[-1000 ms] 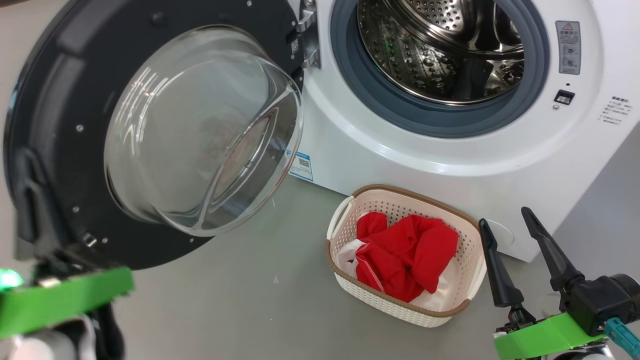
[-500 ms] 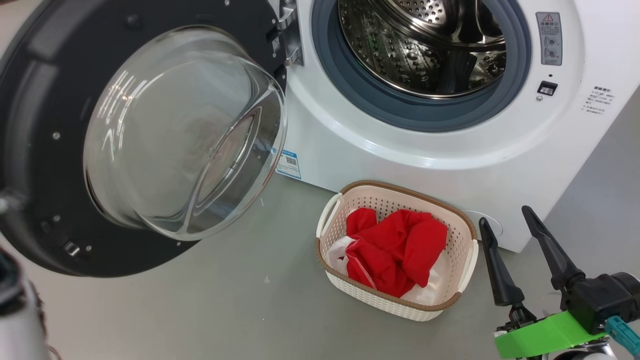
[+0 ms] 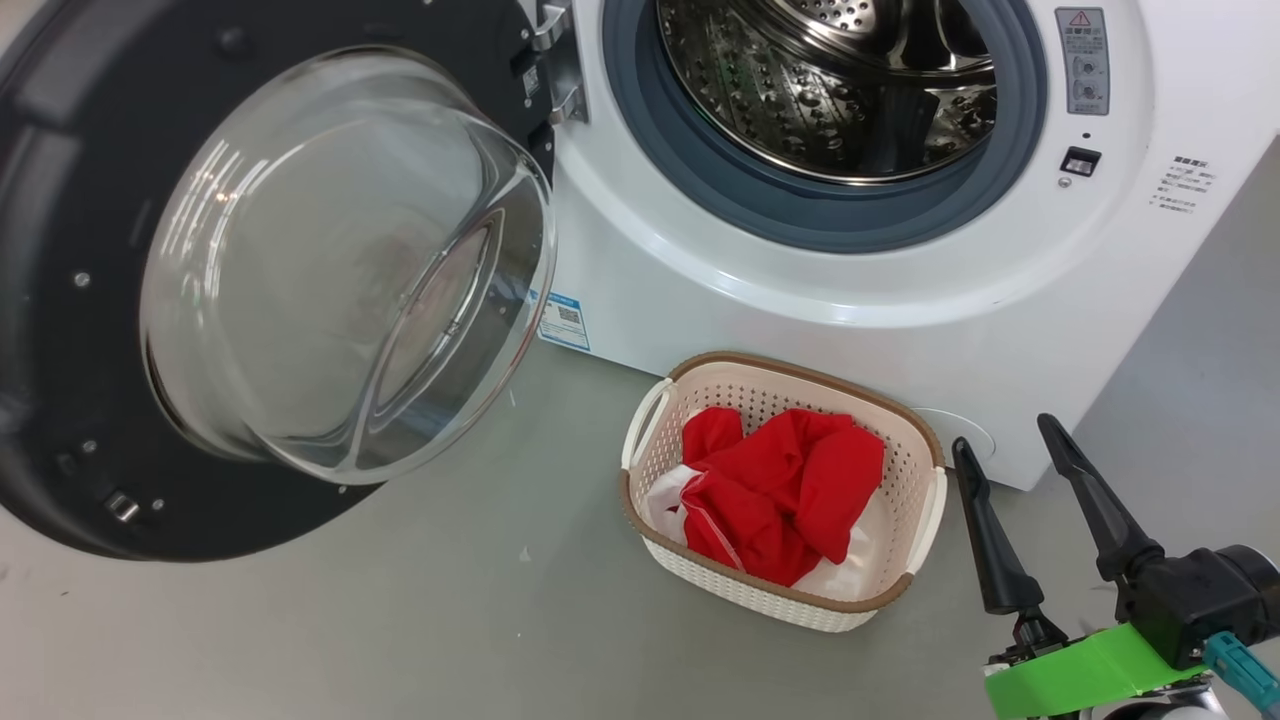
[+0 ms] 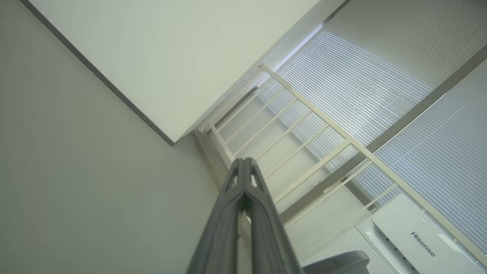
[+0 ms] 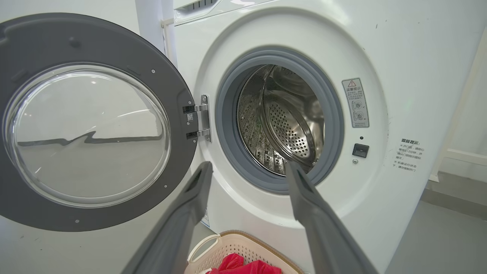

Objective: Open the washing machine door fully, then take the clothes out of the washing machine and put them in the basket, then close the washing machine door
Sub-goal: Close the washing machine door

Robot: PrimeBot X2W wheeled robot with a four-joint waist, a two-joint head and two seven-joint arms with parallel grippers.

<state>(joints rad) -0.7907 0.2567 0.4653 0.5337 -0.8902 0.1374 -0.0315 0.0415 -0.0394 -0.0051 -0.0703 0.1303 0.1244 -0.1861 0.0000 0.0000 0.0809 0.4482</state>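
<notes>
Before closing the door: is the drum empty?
Empty, as far as visible: the drum shows bare steel, and the clothes lie in the basket.

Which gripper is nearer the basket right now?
Right. The right gripper stands open just right of the basket, close to its end. The left gripper, shut, faces a wall and window blinds, apparently away from it.

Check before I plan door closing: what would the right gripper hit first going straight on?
The right gripper would probably meet the washing machine at its grey rubber ring; depth is unclear.
</notes>
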